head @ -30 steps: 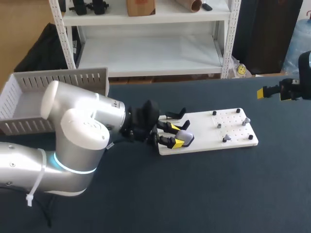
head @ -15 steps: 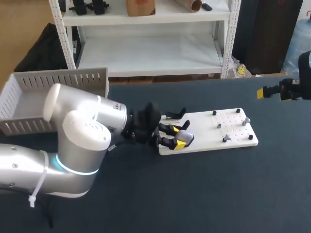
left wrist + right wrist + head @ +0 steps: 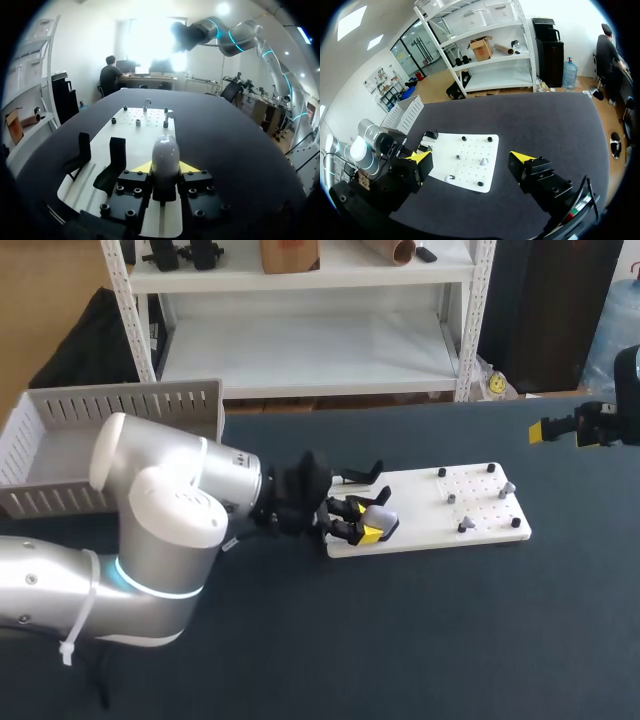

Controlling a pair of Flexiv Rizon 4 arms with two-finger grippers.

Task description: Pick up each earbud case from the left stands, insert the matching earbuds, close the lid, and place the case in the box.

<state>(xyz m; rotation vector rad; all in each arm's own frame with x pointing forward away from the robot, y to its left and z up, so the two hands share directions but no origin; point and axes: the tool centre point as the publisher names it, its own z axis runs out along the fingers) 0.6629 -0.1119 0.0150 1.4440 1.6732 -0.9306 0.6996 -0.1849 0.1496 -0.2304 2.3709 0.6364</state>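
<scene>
A grey earbud case [image 3: 381,521] stands at the near left end of the white board [image 3: 430,508]. My left gripper [image 3: 366,523] comes in low from the left. In the left wrist view the case [image 3: 165,154] is upright between the yellow fingertips [image 3: 142,167], which press on it from both sides. Two empty black stands [image 3: 118,152] are beside the gripper, further along the board's left end. Small grey earbuds [image 3: 508,487] sit on pegs at the board's right end. My right gripper [image 3: 563,430] hangs open, holding nothing, above the table's far right, and looks down on the board [image 3: 470,147].
A pale slotted box [image 3: 60,440] stands at the table's far left, behind my left arm. Short black pegs [image 3: 441,473] stick up from the right half of the board. The dark tabletop [image 3: 420,640] lies in front of the board.
The left gripper's fingers have drawn together onto the grey case. The right arm has not moved.
</scene>
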